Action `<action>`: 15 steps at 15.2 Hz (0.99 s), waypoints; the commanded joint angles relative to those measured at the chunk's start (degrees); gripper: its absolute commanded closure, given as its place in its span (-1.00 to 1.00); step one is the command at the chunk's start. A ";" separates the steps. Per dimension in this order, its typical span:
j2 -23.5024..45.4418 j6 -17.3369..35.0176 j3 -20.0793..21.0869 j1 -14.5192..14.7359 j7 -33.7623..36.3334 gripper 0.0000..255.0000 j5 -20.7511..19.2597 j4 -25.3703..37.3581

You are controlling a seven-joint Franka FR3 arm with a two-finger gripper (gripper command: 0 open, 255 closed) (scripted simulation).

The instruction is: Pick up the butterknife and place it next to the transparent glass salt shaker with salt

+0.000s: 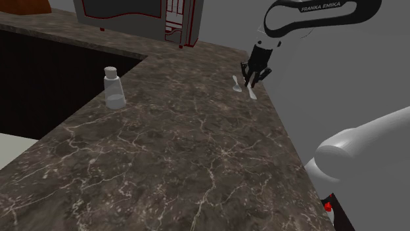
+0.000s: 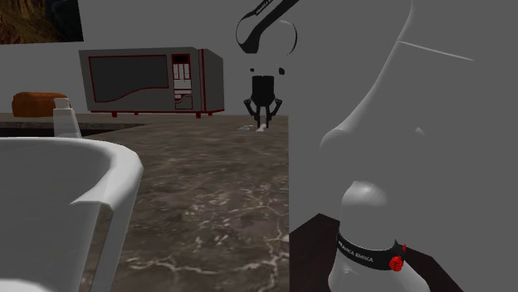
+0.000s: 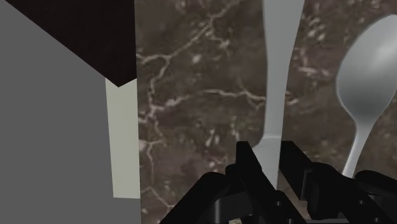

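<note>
The butterknife (image 3: 277, 63), pale grey, lies flat on the dark marble counter (image 1: 184, 144) close to the counter's edge on the shoulder view's right. My gripper (image 3: 269, 167) points down over the knife's middle, and its two black fingers are on both sides of the blade's base. In the shoulder view the gripper (image 1: 252, 83) stands upright over the knife (image 1: 252, 94), which still rests on the stone. The glass salt shaker (image 1: 113, 88) with a white cap stands upright far off toward the shoulder view's left, near the counter's inner corner. The second exterior view has the shaker (image 2: 65, 120) at its left.
A grey spoon (image 3: 369, 70) lies right beside the knife, on the shaker's side (image 1: 236, 83). A grey microwave (image 2: 149, 79) with red trim stands at the back of the counter. A brown loaf (image 2: 37, 102) sits far left. A white basin (image 2: 50, 191) looms in the second exterior view's foreground.
</note>
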 commanded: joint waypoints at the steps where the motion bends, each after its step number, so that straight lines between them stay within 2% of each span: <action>1: -0.12 -1.38 0.04 0.02 0.07 1.00 0.01 1.26; 15: 0.01 -12.16 -0.09 -0.04 0.09 1.00 -0.08 12.17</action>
